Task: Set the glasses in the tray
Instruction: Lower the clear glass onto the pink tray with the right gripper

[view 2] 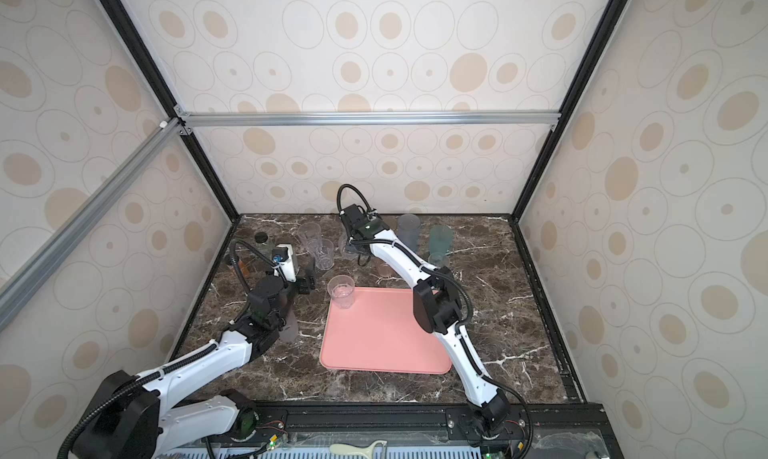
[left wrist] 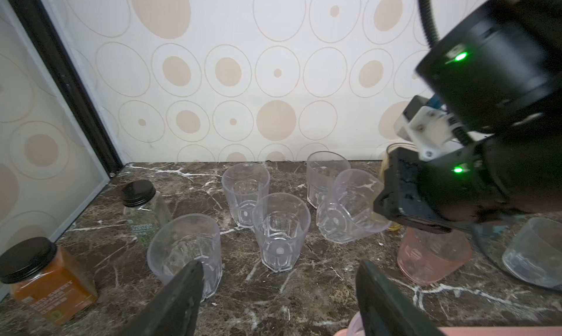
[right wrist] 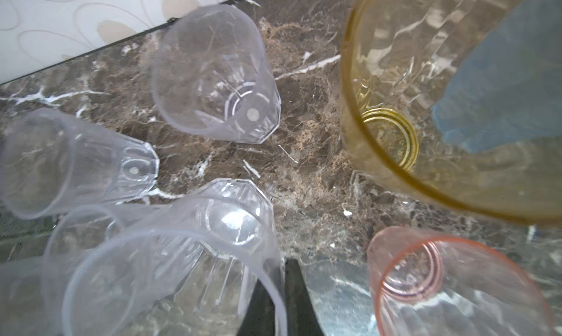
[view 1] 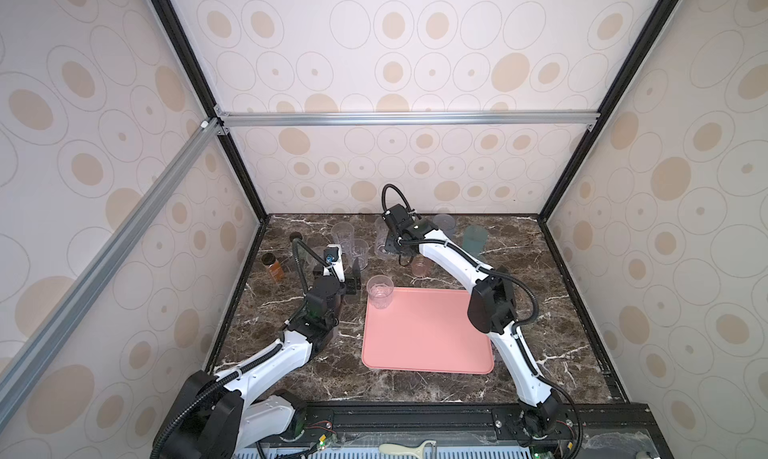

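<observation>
Right gripper [right wrist: 282,270]: pinching tilted clear tumbler [right wrist: 170,258] by its rim.
Left gripper [left wrist: 279,266]: wide, empty.
Risk: thin rim grip may slip, and the glass could hit the pink tumbler [right wrist: 425,273].

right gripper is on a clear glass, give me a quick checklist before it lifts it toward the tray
1. Grip: ok. The right gripper is shut on the clear glass, pinching its rim wall.
2. Glass upright: not ok. It tilts in the left wrist view.
3. Clearance from neighbours: cannot tell. The pink glass stands close beside it.
4. Space in the tray: ok. It is mostly bare, with only the corner glass at its far left.
5. Left gripper out of the path: ok. It is open, empty and left of the tray.
</observation>
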Controlling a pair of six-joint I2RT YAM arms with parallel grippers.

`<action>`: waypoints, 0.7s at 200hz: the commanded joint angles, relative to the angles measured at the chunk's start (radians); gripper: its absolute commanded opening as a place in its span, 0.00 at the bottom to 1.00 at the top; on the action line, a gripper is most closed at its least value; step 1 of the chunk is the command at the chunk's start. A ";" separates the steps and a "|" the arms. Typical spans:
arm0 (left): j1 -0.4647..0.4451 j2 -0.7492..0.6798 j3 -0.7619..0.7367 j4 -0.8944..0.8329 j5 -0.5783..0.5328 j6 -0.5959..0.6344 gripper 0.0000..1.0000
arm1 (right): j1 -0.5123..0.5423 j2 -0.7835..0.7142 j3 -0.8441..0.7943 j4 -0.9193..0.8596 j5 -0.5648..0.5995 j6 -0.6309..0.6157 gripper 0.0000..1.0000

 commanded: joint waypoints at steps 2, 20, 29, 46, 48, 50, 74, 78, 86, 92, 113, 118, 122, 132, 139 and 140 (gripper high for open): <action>-0.006 -0.032 0.087 -0.081 -0.146 0.026 0.78 | 0.010 -0.193 -0.082 0.027 0.036 -0.074 0.03; -0.010 -0.047 0.125 -0.130 -0.227 0.041 0.78 | 0.010 -0.315 -0.207 0.065 0.014 -0.113 0.03; -0.014 -0.055 0.138 -0.144 -0.249 0.051 0.78 | 0.005 -0.380 -0.289 0.099 -0.028 -0.136 0.03; -0.028 -0.066 0.156 -0.159 -0.251 0.064 0.77 | -0.016 -0.488 -0.424 0.124 -0.127 -0.172 0.03; -0.030 -0.067 0.158 -0.160 -0.248 0.064 0.77 | -0.021 -0.499 -0.437 0.121 -0.135 -0.175 0.03; -0.032 -0.068 0.161 -0.163 -0.246 0.064 0.77 | -0.024 -0.507 -0.447 0.118 -0.152 -0.179 0.03; -0.064 -0.061 0.188 -0.216 -0.150 0.058 0.77 | -0.086 -0.580 -0.550 0.039 -0.353 -0.235 0.03; -0.071 -0.061 0.190 -0.225 -0.125 0.060 0.77 | -0.097 -0.589 -0.565 0.023 -0.393 -0.249 0.02; -0.082 -0.061 0.188 -0.234 -0.071 0.061 0.77 | -0.114 -0.606 -0.591 -0.011 -0.454 -0.276 0.02; -0.092 -0.065 0.184 -0.236 -0.021 0.058 0.77 | -0.122 -0.619 -0.612 -0.037 -0.485 -0.296 0.01; -0.109 -0.091 0.135 -0.215 0.145 0.043 0.76 | -0.125 -0.641 -0.655 -0.138 -0.556 -0.364 0.01; -0.112 -0.096 0.121 -0.207 0.175 0.034 0.76 | -0.124 -0.643 -0.662 -0.161 -0.559 -0.374 0.01; -0.113 -0.102 0.110 -0.201 0.190 0.025 0.76 | -0.126 -0.642 -0.668 -0.176 -0.553 -0.381 0.01; -0.118 -0.109 0.081 -0.188 0.215 0.006 0.75 | -0.124 -0.642 -0.686 -0.205 -0.516 -0.388 0.00; -0.123 -0.110 0.065 -0.182 0.219 -0.010 0.75 | -0.123 -0.642 -0.700 -0.209 -0.488 -0.382 0.00; -0.124 -0.110 0.063 -0.181 0.219 -0.012 0.74 | -0.123 -0.643 -0.707 -0.209 -0.480 -0.379 0.00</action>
